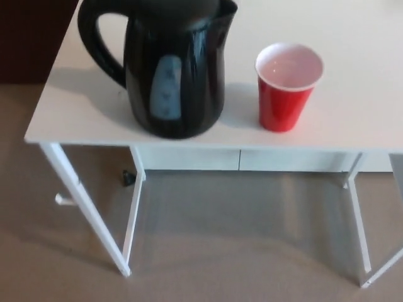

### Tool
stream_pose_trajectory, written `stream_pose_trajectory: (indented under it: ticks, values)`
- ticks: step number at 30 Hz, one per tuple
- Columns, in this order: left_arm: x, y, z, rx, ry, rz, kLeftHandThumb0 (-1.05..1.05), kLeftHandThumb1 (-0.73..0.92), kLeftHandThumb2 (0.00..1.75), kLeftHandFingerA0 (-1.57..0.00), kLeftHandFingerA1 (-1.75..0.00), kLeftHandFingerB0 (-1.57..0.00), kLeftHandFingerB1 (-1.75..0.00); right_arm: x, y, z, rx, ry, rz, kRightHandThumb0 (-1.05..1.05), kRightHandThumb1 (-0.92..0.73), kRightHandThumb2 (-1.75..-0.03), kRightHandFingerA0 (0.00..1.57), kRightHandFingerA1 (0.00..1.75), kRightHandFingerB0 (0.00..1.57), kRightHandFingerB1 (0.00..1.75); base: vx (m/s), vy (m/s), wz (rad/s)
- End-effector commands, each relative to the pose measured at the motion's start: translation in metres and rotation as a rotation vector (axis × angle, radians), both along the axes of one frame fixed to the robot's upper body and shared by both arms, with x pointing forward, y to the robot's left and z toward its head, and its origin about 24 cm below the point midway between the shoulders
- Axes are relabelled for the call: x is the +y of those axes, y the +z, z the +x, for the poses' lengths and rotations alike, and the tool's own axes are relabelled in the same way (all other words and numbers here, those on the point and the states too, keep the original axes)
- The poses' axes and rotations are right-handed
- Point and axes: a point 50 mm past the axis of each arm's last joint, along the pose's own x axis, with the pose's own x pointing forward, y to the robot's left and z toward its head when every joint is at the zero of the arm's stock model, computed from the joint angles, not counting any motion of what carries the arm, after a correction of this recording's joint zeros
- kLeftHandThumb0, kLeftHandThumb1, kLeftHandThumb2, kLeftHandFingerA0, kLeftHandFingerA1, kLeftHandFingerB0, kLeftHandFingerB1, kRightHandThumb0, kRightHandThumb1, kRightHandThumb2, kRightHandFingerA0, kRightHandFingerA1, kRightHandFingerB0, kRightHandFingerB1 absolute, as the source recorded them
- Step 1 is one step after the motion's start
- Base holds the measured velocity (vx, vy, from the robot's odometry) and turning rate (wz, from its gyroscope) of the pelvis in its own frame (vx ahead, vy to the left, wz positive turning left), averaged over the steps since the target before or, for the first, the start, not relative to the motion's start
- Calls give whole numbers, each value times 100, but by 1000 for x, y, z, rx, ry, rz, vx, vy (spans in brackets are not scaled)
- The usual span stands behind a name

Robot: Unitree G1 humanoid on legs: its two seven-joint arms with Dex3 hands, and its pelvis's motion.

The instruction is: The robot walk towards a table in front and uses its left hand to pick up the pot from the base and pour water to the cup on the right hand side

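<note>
Pot [173,69] upright near table [352,119] front edge, handle left for left hand; cup [288,86] just right; neither hand in view.

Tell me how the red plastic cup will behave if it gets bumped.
The red plastic cup looks thin-walled and seems empty, so probably light and easily knocked. It is taller than its narrow base, so likely to tip, then roll. It stands apart from the black electric kettle on the white table.

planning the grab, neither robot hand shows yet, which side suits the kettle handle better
Left. The black kettle has its handle on the robot's left, away from the red cup standing on its right.
</note>
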Motion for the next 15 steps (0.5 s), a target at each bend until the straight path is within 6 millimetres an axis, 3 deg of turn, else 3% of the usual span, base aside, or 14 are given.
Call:
stream_pose_trajectory:
  ticks: [1,2,6,7,13,15]
  values:
    - [4,3,9,-21,18,15,-15,64,58,-63,-47,-43,-39,-5,3,3,0,-15,-13,-25,-67,-66,41,62,32,47,147,166,-17]
    - [4,4,10,-16,-16,27,-20,69,60,-62,-47,-41,-39,-4,5,4,-9,4,-19,-26,-45,-95,42,69,21,56,272,181,-22]
    - [4,4,10,-14,-31,32,-20,69,60,-62,-47,-41,-39,-3,6,4,-12,12,-21,-26,-45,-95,42,69,21,56,437,251,-17]
    - [5,5,14,-18,-29,35,-19,68,60,-61,-46,-41,-39,-3,5,7,-14,5,-18,-27,-65,-66,46,73,33,52,514,273,-12]
    - [3,7,24,-44,-35,35,-18,69,60,-60,-46,-40,-39,-4,6,15,-20,-6,-21,-26,-71,-67,46,72,30,49,238,104,7]
    - [4,6,18,-31,-27,37,-18,68,60,-60,-47,-40,-39,-4,4,10,11,-17,-30,-28,-67,-62,47,69,33,48,184,10,6]
